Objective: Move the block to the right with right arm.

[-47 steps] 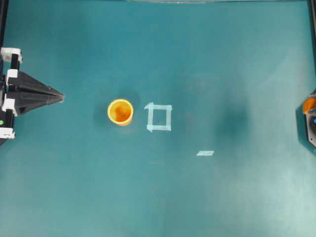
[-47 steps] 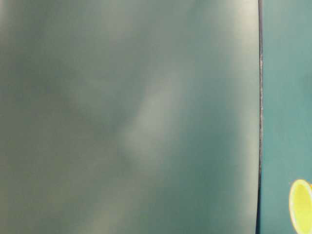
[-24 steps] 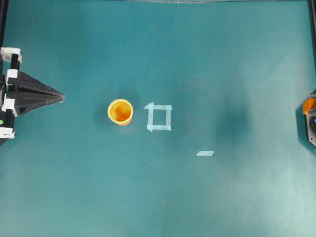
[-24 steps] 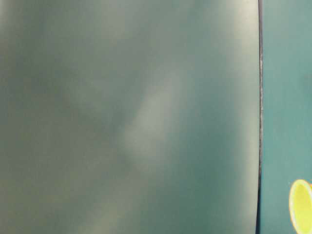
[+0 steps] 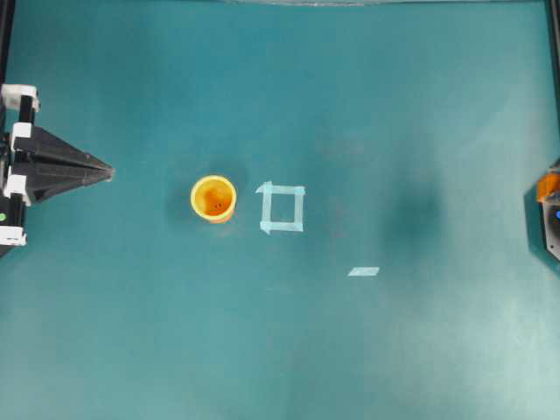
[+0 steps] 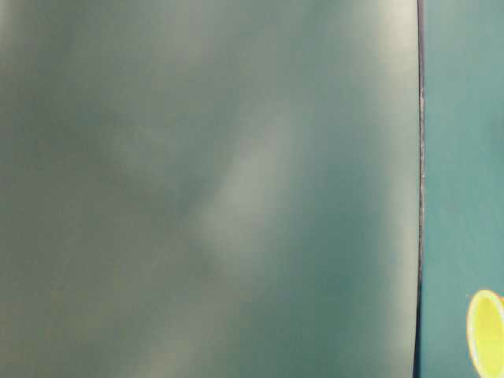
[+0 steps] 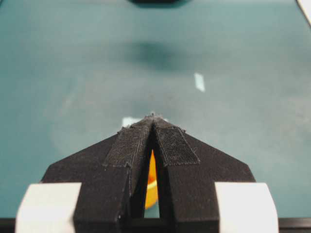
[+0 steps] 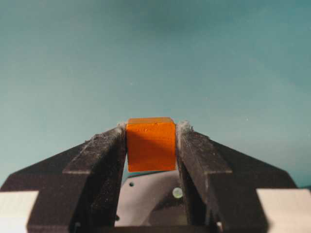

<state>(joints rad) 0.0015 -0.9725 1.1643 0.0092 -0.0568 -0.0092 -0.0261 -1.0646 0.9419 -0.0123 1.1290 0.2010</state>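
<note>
The block [image 8: 150, 144] is a small orange cube held off the table between the black pads of my right gripper [image 8: 151, 127], which is shut on it. From overhead, the block [image 5: 549, 185] shows as an orange patch at the far right edge, on the right arm [image 5: 552, 226]. My left gripper [image 5: 108, 171] rests at the left edge with its fingers pressed together and nothing in them. In the left wrist view, the left gripper [image 7: 153, 116] points toward the table's middle.
A yellow-orange cup [image 5: 213, 199] stands upright left of centre, also seen through the left fingers' slit [image 7: 151, 179] and in the table-level view [image 6: 486, 332]. A taped square [image 5: 282, 208] lies just right of the cup. A short tape strip [image 5: 363, 271] lies further right.
</note>
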